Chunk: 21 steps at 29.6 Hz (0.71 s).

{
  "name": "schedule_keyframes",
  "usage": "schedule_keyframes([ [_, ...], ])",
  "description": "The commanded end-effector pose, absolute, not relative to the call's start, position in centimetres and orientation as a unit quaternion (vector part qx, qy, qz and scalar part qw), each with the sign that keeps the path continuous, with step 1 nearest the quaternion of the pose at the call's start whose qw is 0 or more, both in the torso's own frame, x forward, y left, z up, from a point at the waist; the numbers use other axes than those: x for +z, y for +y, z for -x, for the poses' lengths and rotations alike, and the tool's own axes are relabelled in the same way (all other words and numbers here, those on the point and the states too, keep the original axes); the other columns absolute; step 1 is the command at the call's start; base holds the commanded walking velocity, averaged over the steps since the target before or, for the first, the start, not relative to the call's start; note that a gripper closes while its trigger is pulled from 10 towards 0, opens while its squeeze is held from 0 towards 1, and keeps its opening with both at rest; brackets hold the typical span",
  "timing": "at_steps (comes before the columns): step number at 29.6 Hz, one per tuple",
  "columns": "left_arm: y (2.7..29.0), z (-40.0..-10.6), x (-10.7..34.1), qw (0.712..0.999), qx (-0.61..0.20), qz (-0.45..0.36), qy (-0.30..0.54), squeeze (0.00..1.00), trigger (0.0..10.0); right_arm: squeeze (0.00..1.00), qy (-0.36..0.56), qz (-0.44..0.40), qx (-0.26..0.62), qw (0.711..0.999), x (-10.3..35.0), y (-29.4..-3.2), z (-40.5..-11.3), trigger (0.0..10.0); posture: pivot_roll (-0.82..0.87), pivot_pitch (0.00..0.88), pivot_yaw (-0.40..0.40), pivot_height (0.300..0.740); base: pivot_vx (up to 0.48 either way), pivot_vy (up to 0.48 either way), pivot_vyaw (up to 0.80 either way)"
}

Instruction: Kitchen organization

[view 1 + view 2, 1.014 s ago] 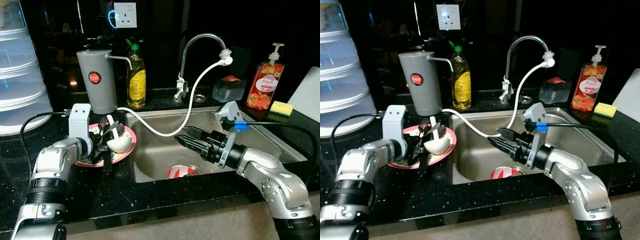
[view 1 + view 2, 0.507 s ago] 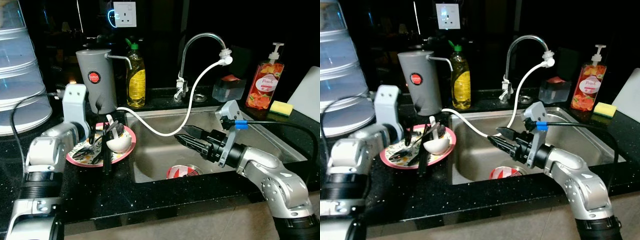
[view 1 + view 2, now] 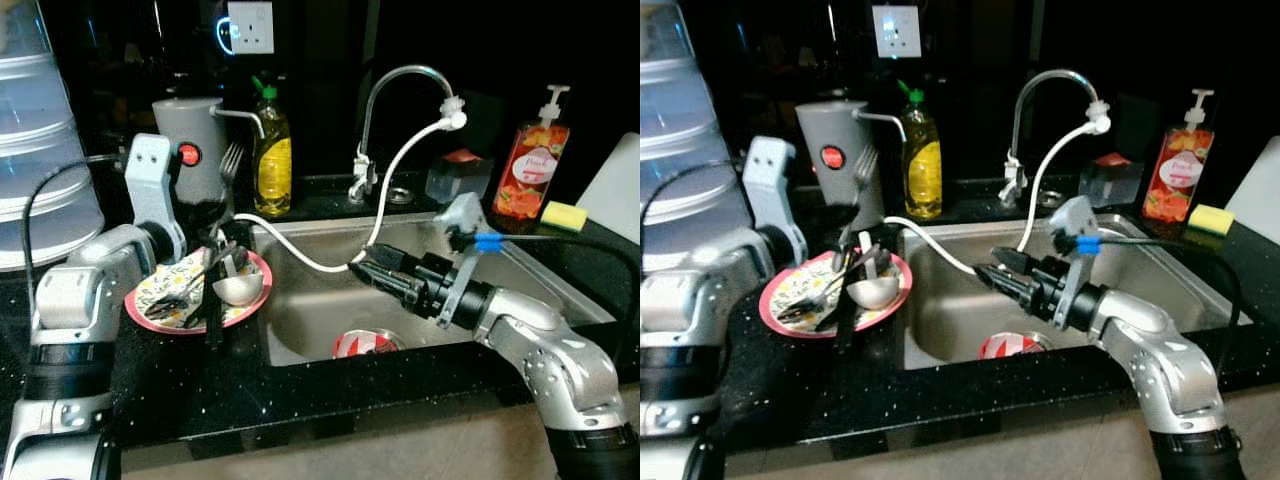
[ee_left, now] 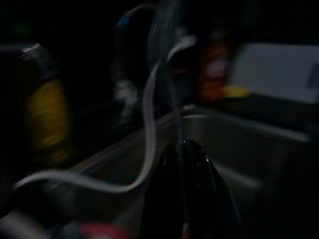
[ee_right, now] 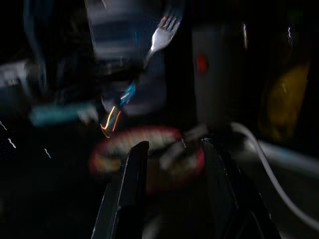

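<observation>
My left gripper (image 3: 212, 222) is shut on a silver fork (image 3: 229, 163) and holds it upright, tines up, above the pink-rimmed plate (image 3: 150, 310) on the black counter. On that plate sit a white bowl (image 3: 238, 290) and more dark cutlery (image 3: 190, 288). The left wrist view is dark, with the fork's thin handle (image 4: 172, 94) rising from the closed fingers. Over the steel sink (image 3: 560, 290) my right gripper (image 3: 368, 268) hovers open, pointing toward the plate. In the right wrist view its fingers (image 5: 130, 189) frame the plate (image 5: 144, 137) and the fork (image 5: 162, 35).
A red-and-white dish (image 3: 365, 343) lies at the sink bottom. A white hose (image 3: 400, 170) runs from the tap across the sink. Behind stand a grey dispenser (image 3: 195, 120), a yellow soap bottle (image 3: 272, 165), a peach pump bottle (image 3: 530, 165) and a sponge (image 3: 563, 214). Stacked clear tubs (image 3: 40, 130) stand at the left.
My left gripper has risen from the plate with the fork in it. The right gripper has stayed over the sink.
</observation>
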State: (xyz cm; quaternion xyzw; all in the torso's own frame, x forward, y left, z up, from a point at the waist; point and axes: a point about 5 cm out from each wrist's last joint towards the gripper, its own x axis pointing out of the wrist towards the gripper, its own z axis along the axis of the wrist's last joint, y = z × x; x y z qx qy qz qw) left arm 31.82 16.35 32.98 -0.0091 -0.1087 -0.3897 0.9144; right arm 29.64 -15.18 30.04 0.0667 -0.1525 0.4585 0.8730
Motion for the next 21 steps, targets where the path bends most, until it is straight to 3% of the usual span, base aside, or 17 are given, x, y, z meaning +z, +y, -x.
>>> schedule_keyframes([
  [1, 15.6, -31.1, 32.8, 0.896, -0.428, 0.015, -0.113, 0.00, 10.0, 0.00, -0.170, -0.095, 0.474, 0.858, 31.0, -15.1, -29.1, 10.0, -0.07, 0.029, -0.022, 0.740, 0.000, 0.000, 0.00],
  [6, 13.7, -29.8, 32.0, 0.864, -0.490, 0.024, -0.112, 0.00, 10.0, 0.00, -0.182, -0.143, 0.493, 0.839, 31.6, -14.8, -28.9, 10.0, -0.08, 0.030, -0.022, 0.740, 0.000, 0.000, 0.00],
  [8, 13.7, -29.8, 32.0, 0.864, -0.490, 0.024, -0.112, 0.00, 10.0, 0.00, -0.182, -0.143, 0.493, 0.839, 31.6, -14.8, -28.9, 10.0, -0.08, 0.030, -0.022, 0.740, 0.000, 0.000, 0.00],
  [10, 11.8, -29.2, 31.2, 0.843, -0.526, 0.035, -0.104, 0.00, 10.0, 0.00, -0.179, -0.204, 0.520, 0.810, 31.9, -13.8, -28.6, 10.0, -0.08, 0.029, -0.026, 0.740, 0.000, 0.000, 0.00],
  [13, 11.0, -28.8, 30.9, 0.833, -0.543, 0.039, -0.102, 0.00, 10.0, 0.00, -0.172, -0.227, 0.531, 0.798, 32.0, -13.1, -28.4, 10.0, -0.08, 0.029, -0.026, 0.740, 0.000, 0.000, 0.00],
  [17, 10.5, -28.6, 30.8, 0.828, -0.551, 0.039, -0.101, 0.00, 10.0, 0.00, -0.169, -0.232, 0.533, 0.796, 31.9, -12.9, -28.4, 10.0, -0.08, 0.029, -0.029, 0.740, 0.000, 0.000, 0.00],
  [21, 8.6, -27.8, 30.5, 0.802, -0.587, 0.054, -0.098, 0.00, 10.0, 0.00, -0.139, -0.258, 0.533, 0.794, 31.5, -11.6, -28.7, 10.0, -0.08, 0.028, -0.031, 0.740, 0.000, 0.000, 0.00],
])
